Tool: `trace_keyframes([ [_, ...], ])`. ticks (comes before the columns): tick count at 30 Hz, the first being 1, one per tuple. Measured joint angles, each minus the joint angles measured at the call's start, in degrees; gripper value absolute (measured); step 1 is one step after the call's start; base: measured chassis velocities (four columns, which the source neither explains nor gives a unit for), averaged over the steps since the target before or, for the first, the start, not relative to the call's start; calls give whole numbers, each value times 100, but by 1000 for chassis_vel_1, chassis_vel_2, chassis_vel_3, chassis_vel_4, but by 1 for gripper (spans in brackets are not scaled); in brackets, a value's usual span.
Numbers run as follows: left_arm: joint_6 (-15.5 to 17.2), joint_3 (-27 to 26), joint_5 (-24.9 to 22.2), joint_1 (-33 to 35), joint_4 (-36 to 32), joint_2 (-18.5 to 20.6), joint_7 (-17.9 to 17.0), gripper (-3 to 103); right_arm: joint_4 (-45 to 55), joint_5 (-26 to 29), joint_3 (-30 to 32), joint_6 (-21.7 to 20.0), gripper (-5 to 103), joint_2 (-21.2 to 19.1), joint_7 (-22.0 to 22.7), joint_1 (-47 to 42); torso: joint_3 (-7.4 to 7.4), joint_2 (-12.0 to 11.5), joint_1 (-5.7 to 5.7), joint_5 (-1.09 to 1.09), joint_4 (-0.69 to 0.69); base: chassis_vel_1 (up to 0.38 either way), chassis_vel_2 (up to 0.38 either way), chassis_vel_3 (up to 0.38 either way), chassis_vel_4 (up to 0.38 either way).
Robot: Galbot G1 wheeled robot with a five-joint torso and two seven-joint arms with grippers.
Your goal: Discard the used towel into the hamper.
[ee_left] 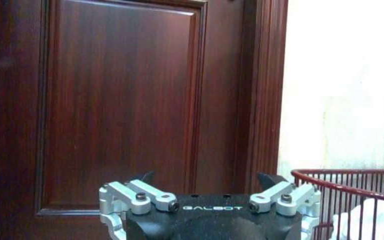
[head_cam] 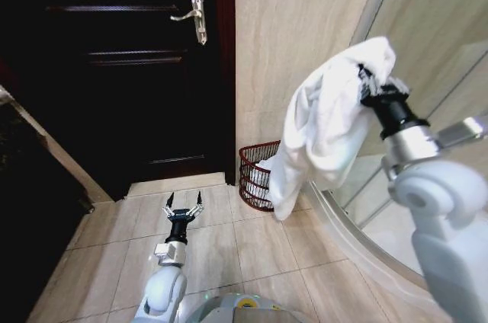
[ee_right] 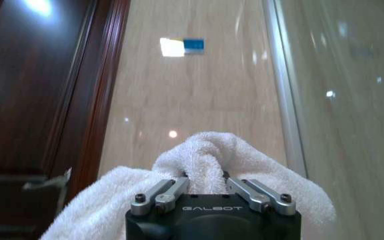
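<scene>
Left gripper (head_cam: 183,208), black and silver, two-fingered: lower centre-left of the head view, low over the tan tiled floor (head_cam: 252,251), fingers spread, grasping nothing.

Hamper (head_cam: 256,173), dark red-brown wire-mesh basket: centre of frame, at the foot of the beige wall; something white lies inside.

Used towel (head_cam: 324,121), white terry cloth: upper right, draped long axis downward, its hem hanging just before the hamper.

Right gripper (head_cam: 371,79): clenched on the towel's top, above and right of the hamper, the nearer arm to it.
</scene>
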Motion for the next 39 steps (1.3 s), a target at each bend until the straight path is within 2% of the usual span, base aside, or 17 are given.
trace_keyframes([
  [4, -13, -62, 46, 121, -14, -96, 14, 100, -460, 337, -243, -47, 14, -197, 44, 729, 67, 98, 34, 2, -1, 0, 0, 0, 0],
  [7, -16, -95, 77, 190, -45, -173, 16, 100, -682, 399, -449, -55, 14, -172, 68, 1086, 106, 150, 46, 4, -1, 0, 0, 0, 0],
  [10, -18, -181, 183, 310, -120, -365, 47, 100, -1127, 379, -1033, -59, 14, 136, 163, 1972, 188, 262, 75, 3, -1, 0, 0, 0, 0],
  [15, -29, -231, 246, 359, -159, -472, 122, 100, -1492, 194, -1546, -37, 14, 400, 178, 2590, 240, 337, 100, 1, 1, 0, 0, 0, 0],
  [18, -66, -251, 327, 465, -228, -595, 182, 100, -2144, -19, -2089, 9, 14, 735, 158, 3382, 306, 442, 140, 1, 1, 0, 0, 0, 0],
  [25, -142, -276, 480, 607, -314, -797, 192, 100, -3114, -79, -2432, 2, 14, 967, 21, 4541, 440, 644, 204, 1, -2, 0, 0, 0, 0],
  [31, -158, -240, 527, 634, -392, -864, 204, 100, -3300, -60, -2499, -17, 14, 912, -27, 4777, 514, 751, 238, 2, -1, 0, 0, 0, 0],
  [39, -203, -227, 618, 766, -520, -907, 282, 100, -3136, 54, -2524, -43, 14, 855, -24, 4249, 636, 945, 312, 5, 0, 0, 0, 0, 0],
])
